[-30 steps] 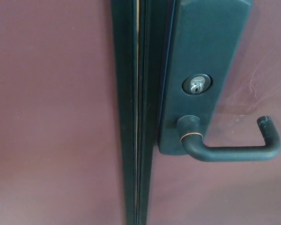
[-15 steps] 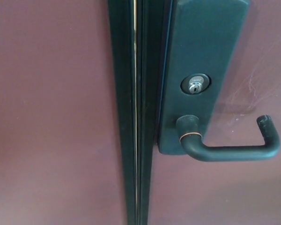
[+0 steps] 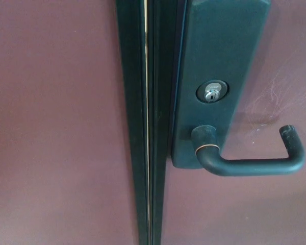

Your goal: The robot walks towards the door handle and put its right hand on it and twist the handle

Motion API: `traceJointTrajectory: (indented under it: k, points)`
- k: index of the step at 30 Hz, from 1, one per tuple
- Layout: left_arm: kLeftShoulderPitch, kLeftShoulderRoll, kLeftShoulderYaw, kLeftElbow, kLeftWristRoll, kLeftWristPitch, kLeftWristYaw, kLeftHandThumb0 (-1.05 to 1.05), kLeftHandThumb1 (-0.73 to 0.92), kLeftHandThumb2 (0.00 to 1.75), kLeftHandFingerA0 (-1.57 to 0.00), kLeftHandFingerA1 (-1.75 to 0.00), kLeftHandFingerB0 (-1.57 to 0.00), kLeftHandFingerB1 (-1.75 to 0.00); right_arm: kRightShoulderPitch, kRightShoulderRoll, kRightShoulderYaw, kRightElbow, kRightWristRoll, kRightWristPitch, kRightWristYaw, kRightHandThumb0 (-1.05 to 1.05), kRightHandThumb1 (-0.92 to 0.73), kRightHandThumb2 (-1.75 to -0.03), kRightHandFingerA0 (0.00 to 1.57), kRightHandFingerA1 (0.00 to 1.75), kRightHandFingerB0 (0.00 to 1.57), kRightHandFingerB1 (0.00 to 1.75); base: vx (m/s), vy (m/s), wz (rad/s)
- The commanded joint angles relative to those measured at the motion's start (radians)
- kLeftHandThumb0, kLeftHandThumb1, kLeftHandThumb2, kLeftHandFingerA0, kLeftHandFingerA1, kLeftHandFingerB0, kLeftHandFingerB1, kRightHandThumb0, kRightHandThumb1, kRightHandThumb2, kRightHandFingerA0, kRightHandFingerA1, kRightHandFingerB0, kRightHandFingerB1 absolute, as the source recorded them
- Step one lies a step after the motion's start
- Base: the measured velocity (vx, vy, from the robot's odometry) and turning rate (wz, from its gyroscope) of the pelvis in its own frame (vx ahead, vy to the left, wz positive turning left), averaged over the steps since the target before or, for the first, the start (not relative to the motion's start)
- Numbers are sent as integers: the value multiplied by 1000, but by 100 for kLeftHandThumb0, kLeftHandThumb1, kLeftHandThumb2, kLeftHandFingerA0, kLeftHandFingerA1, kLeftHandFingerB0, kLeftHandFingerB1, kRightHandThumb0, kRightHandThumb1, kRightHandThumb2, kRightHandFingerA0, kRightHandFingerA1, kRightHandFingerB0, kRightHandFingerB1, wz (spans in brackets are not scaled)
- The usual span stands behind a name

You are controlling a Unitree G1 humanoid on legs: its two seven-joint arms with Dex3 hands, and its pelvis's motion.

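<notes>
Head view sits very close to the door, filling the frame. At the left, the maroon door leaf (image 3: 56,127), plain and unmarked. Next, running top to bottom, the dark frame strip (image 3: 135,153) where two leaves meet, with a thin bright seam (image 3: 146,102) between them; the seam looks closed, so the latch is judged engaged. Right of the strip, a dark backplate (image 3: 214,56) is mounted upright on the right-hand leaf, set just beside the meeting edge, presumably so the latch reaches across the gap. In the plate, a silver key cylinder (image 3: 211,92) sits above the lever's pivot. Below it, the door handle (image 3: 250,166): a black lever with a thin copper ring at its neck, running level out to the right and ending in a tip (image 3: 289,135), bent back toward the door, that would keep a palm from sliding off. The lever lies horizontal, so it reads as at rest and not yet twisted. Far right, faint scuffs (image 3: 275,97) on the maroon surface above the lever. Neither robot hand shows, so the state of the fingers cannot be told. Judgement: the approach looks done; placing the right hand on the lever remains.
</notes>
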Motion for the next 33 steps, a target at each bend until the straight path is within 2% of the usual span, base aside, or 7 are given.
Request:
traceJointTrajectory:
  k: [1,2,15,26,28,32,33]
  points:
    - [5,11,2,-3,-2,-6,-23,-22,54,56,-71,-54,-58,-42,-77,-144,29,-8,104,178,131,-41,-29,-61,70,62,63,54,0,0,0]
    - [6,12,3,-3,-3,-5,-26,-23,54,56,-71,-54,-58,-42,-107,-183,40,-12,94,194,133,-42,-29,-61,70,62,63,53,0,0,0]
    - [19,14,2,-6,-3,-3,-33,-23,54,56,-71,-53,-58,-42,-401,-346,280,-34,-15,293,77,-55,-30,-62,73,57,63,48,0,0,0]
    - [20,15,12,-4,-9,-3,-45,-22,54,56,-71,-53,-58,-42,-581,-327,476,-56,-137,327,99,-55,-31,-65,70,56,59,47,0,0,0]
    - [23,20,5,-5,-1,0,-40,-22,54,56,-70,-52,-58,-42,-612,-332,537,-68,-160,346,81,-50,-34,-71,60,57,49,48,0,0,0]
    - [23,20,6,-5,-1,0,-40,-22,54,56,-70,-52,-58,-42,-637,-317,551,-71,-176,365,90,-50,-34,-71,60,57,49,48,0,0,0]
    - [34,19,10,-7,-6,-4,-47,-23,53,56,-69,-52,-59,-42,-624,-313,576,-108,-200,380,76,-46,-49,-55,52,45,47,37,0,0,0]
